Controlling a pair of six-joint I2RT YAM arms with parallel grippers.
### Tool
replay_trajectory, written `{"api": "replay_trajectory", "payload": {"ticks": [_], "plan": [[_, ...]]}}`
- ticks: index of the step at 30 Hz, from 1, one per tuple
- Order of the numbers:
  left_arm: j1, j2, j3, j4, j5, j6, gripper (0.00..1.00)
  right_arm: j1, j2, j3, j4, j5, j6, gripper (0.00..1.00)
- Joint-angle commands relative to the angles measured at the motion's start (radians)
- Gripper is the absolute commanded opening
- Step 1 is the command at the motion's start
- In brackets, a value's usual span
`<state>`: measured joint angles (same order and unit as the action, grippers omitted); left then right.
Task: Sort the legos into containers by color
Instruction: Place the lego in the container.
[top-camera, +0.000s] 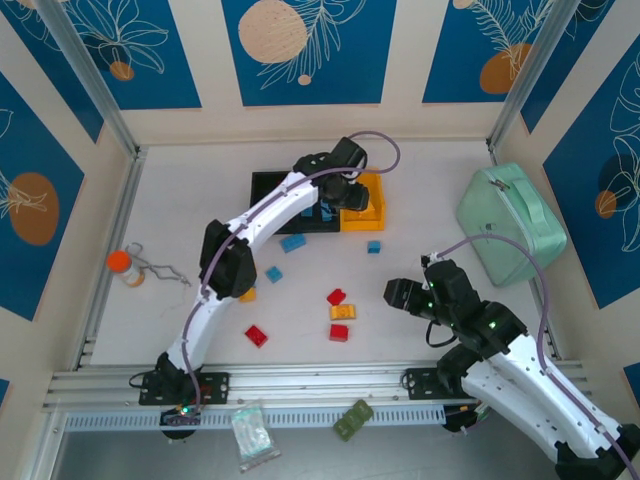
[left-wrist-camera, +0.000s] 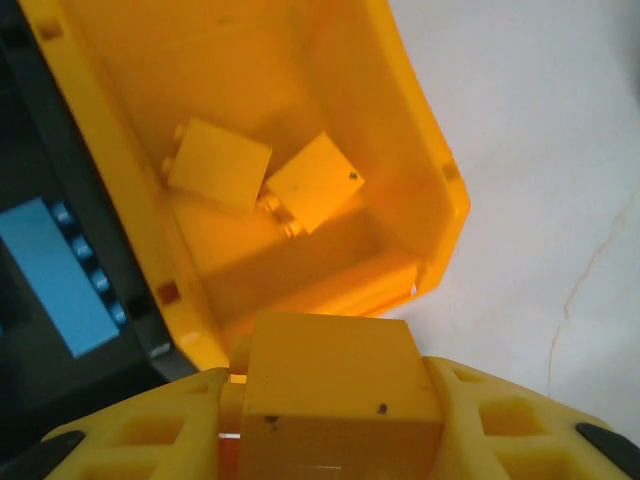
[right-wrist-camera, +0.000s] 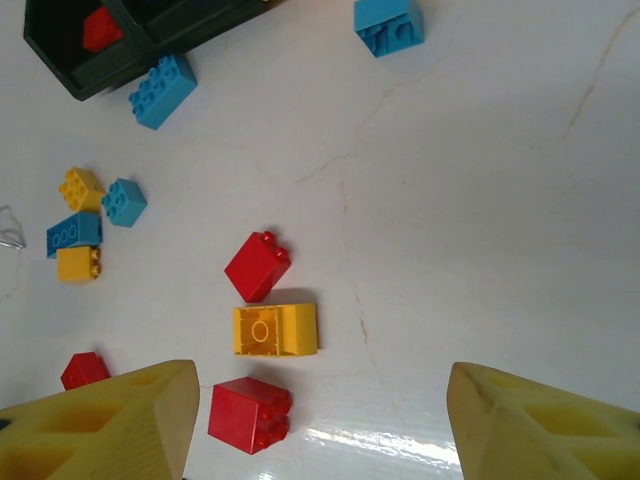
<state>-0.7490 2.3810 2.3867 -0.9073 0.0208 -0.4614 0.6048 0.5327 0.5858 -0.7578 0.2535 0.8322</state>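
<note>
Left wrist: left end effector (left-wrist-camera: 330, 445) pinches yellow brick (left-wrist-camera: 330, 370), yellow bin (left-wrist-camera: 425, 150) just ahead. Top external: left arm (top-camera: 260, 225) stretched forward, right arm (top-camera: 500, 350) folded; right end effector (right-wrist-camera: 325, 415) spread.

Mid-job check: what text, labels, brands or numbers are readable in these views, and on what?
None readable.
The mint-green case, orange-capped bottle and clear bag: no legible print, any marks too small to tell.
The yellow bin and the yellow brick in the left tool: no lettering visible.
</note>
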Motion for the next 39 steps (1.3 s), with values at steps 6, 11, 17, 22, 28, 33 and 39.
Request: {"api": "replay_trajectory", "payload": {"ticks": [6,11,17,22,28,33,39], "plan": [[-0.003,0.148,0.212,-0.071,-0.072,0.082,0.37,-0.017,-0.012,-0.028,-0.014,-0.042,0.016,0.66],[-0.003,0.170,0.222,-0.051,-0.056,0.081,0.39,-0.020,-0.015,-0.033,-0.022,-0.042,0.023,0.66],[-0.003,0.181,0.221,-0.062,-0.069,0.090,0.52,-0.022,-0.023,-0.032,-0.028,-0.040,0.023,0.66],[-0.004,0.162,0.221,-0.059,-0.064,0.083,0.61,-0.023,-0.023,-0.029,-0.025,-0.044,0.022,0.66],[-0.014,0.095,0.199,-0.067,-0.042,0.080,0.60,-0.023,-0.018,-0.029,-0.019,-0.046,0.018,0.66],[-0.024,-0.079,-0.033,-0.004,0.002,0.066,0.60,-0.023,0.014,-0.014,-0.022,-0.026,0.011,0.66],[-0.024,-0.407,-0.510,0.183,0.045,0.032,0.61,-0.023,0.128,0.021,0.031,0.001,-0.014,0.66]]}}
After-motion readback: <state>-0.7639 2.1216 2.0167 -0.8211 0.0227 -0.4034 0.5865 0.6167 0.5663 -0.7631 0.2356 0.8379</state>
